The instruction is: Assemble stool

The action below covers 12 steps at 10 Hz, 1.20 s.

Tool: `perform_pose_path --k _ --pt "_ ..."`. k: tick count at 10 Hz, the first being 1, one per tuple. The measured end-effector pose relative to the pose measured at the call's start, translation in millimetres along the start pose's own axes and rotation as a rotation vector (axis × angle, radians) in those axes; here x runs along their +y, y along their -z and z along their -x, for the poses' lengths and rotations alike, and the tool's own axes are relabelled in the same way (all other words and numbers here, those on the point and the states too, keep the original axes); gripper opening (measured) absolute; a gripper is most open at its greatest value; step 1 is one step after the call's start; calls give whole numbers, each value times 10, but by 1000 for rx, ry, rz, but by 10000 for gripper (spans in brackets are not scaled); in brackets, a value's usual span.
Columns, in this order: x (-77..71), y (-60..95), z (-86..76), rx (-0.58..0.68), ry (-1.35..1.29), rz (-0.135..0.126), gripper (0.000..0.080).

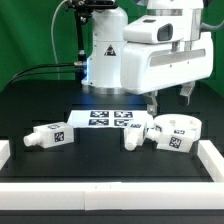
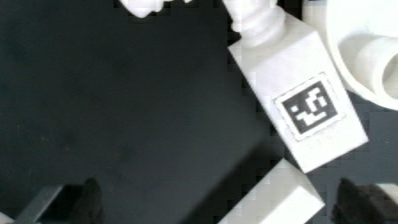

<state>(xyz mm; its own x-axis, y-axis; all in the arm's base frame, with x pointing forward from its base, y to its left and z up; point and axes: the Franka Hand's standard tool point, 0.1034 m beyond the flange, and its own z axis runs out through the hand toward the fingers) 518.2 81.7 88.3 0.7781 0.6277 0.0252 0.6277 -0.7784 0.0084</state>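
Exterior view: one seat (image 1: 183, 126), one leg (image 1: 46, 135), a second leg (image 1: 136, 137), a third leg; pincer (image 1: 171, 102) wide, empty.

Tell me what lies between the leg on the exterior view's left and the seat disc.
Exterior view: a second leg, close beside the seat disc; from it to the left leg, a third leg on the black table.

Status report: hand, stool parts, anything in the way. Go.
Hand open, empty, above leg beside seat disc. Second leg lies near it, third apart, exterior view's left. Nothing between hand and leg.
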Motion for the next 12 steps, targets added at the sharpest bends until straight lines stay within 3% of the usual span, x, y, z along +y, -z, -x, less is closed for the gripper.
perform_pose_path --k 4,6,8,12 --pt "-5 -15 4 -2 1 -2 650" --pt "-120 -37 -123 -32 61 3 650" --pt "-347 -79 -264 -41 135 16 650" --pt "-365 -117 -236 -30 126 14 649"
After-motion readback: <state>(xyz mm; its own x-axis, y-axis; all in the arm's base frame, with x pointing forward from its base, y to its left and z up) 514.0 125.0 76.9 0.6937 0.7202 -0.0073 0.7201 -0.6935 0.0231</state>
